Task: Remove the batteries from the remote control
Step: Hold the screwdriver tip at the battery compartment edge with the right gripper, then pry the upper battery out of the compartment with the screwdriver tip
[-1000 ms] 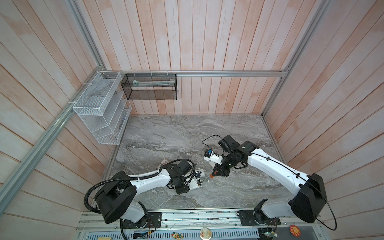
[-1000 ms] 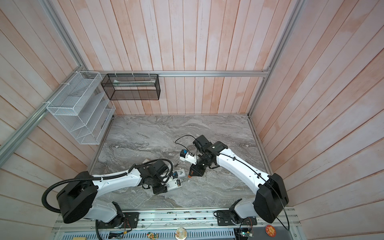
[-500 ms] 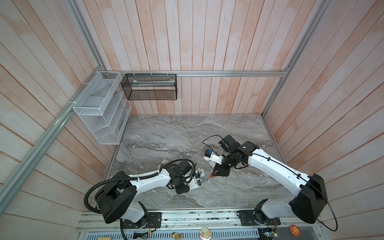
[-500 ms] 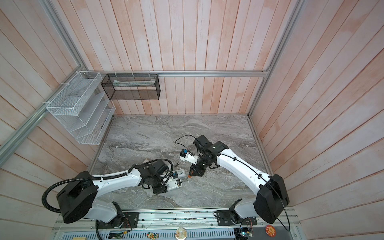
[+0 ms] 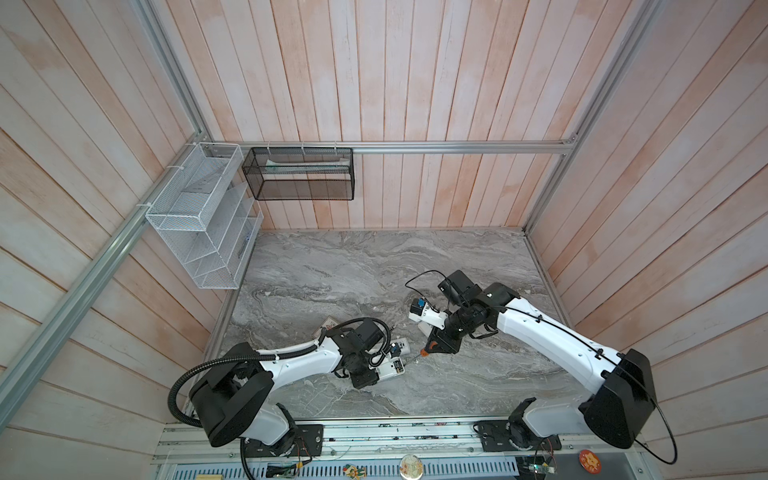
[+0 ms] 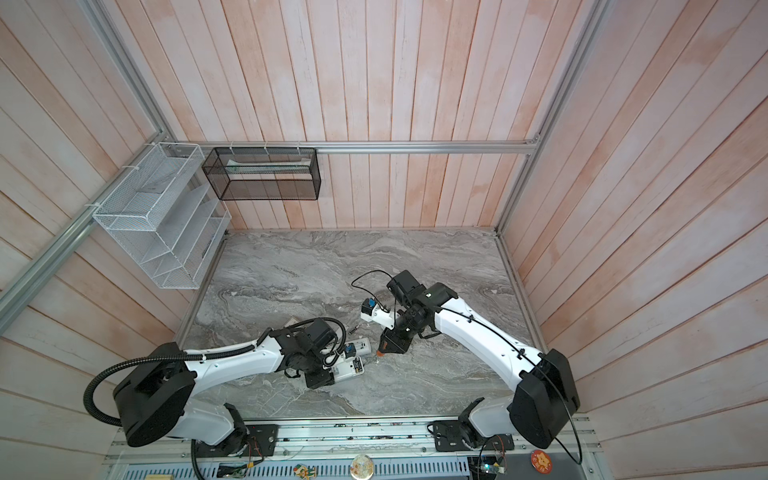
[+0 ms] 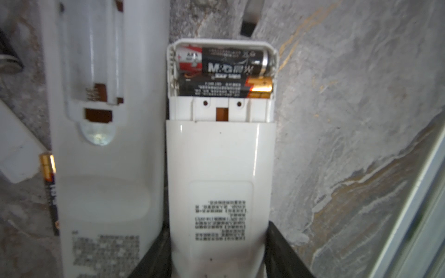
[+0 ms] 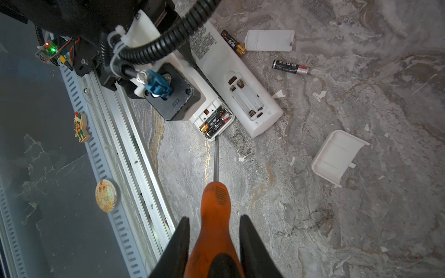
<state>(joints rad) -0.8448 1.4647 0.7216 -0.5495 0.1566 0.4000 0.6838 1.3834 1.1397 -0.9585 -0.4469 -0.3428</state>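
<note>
My left gripper [image 7: 218, 250] is shut on the small white remote control [image 7: 220, 156], which lies on the table. Its compartment is uncovered, and two batteries [image 7: 224, 62] lie inside it side by side. My right gripper [image 8: 214, 231] is shut on an orange-handled screwdriver [image 8: 215, 204]. The screwdriver's tip [image 8: 216, 138] rests at the end wall of that compartment. A larger white remote [image 8: 240, 84] with an empty compartment lies right beside the small one. Two loose batteries [image 8: 233, 42] [image 8: 290, 67] lie on the table beyond it. In both top views the grippers meet near the front middle [image 5: 409, 361].
Two white plastic covers [image 8: 269, 40] [image 8: 337, 156] lie on the marble table [image 5: 374, 270]. The metal front rail [image 8: 125, 134] runs close in front of the small remote. A white wire rack [image 5: 203, 216] and a black mesh basket [image 5: 299, 174] hang on the back-left walls.
</note>
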